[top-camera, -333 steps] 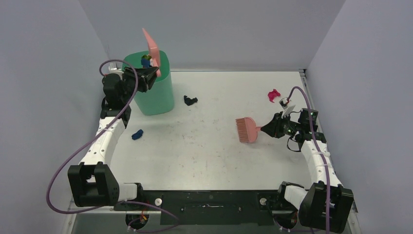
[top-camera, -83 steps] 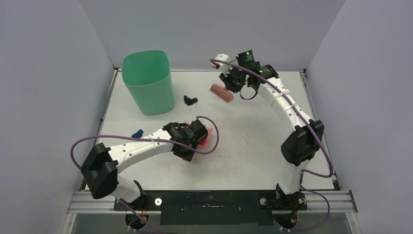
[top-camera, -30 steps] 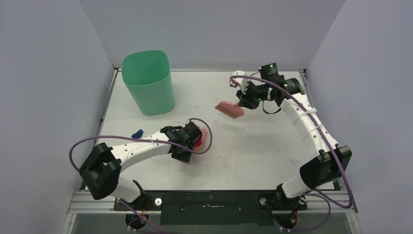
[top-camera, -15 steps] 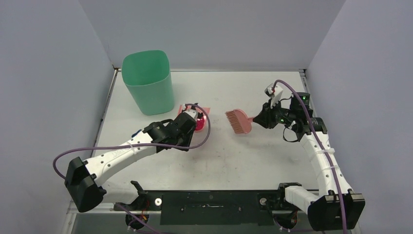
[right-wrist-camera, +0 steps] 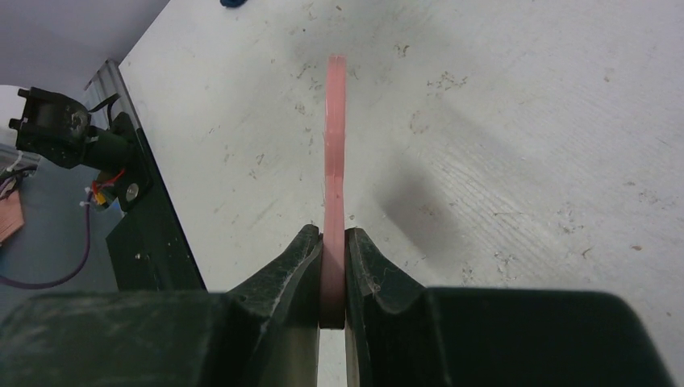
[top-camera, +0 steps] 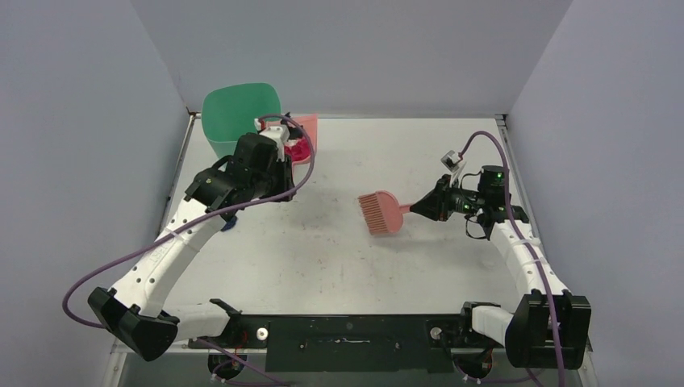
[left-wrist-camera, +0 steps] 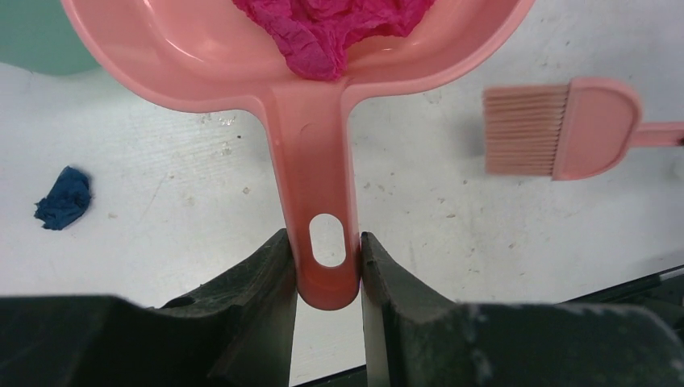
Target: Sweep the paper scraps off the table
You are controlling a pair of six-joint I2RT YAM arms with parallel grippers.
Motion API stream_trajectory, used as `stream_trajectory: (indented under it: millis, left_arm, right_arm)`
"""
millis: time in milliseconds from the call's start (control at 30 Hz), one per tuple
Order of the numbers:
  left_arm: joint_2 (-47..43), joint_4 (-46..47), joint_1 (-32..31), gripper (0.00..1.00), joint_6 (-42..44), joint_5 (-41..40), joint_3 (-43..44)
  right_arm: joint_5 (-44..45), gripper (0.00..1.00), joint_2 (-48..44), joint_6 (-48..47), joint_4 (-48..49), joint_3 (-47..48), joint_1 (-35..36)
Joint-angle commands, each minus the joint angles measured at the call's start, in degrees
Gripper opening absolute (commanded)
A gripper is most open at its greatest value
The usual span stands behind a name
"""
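Note:
My left gripper is shut on the handle of the pink dustpan, held in the air next to the green bin; the gripper also shows from above. A magenta paper scrap lies in the pan. A dark blue scrap lies on the white table, mostly hidden under the left arm from above. My right gripper is shut on the handle of the pink brush, seen edge-on in the right wrist view, held right of centre; the gripper shows from above.
The green bin stands at the table's back left corner. Pale grey walls close in the table on three sides. A black rail with the arm bases runs along the near edge.
My left arm has lifted the dustpan with the magenta scrap from the middle of the table up and back to the green bin. My right arm has pulled the brush back and raised it right of centre.

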Motion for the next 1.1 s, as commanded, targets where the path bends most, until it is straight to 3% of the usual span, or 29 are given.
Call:
stream_trajectory:
  millis: [0, 300, 567, 767, 900, 1067]
  left_arm:
    - [0.6, 4.3, 4.0, 0.0, 0.2, 8.0, 6.8]
    - [4.6, 10.3, 14.1, 0.0, -4.4, 21.4, 12.9]
    - [8.4, 21.3, 24.7, 0.0, -16.0, 36.5, 14.0]
    - [3.8, 42.9, 30.9, 0.0, -38.0, 42.9, 2.3]
    - [2.0, 67.4, 36.5, 0.0, -59.4, 47.2, -10.0]
    - [2.5, 94.4, 37.4, 0.0, -83.2, 46.3, -22.0]
  right_arm:
    - [-6.1, 0.05, 0.1, -4.5, 2.9, -0.2, -0.2]
    - [-3.7, 0.05, 1.7, -8.9, -0.7, 0.8, -0.2]
    - [-2.6, 0.05, 0.7, -10.3, -1.6, 0.2, -0.3]
    - [-0.9, 0.05, 0.9, -9.4, -1.5, 0.1, -0.4]
    - [-0.5, 0.05, 0.8, -9.2, -1.4, 0.1, -0.4]
    - [-0.6, 0.05, 0.6, -9.3, -1.4, 0.0, -0.4]
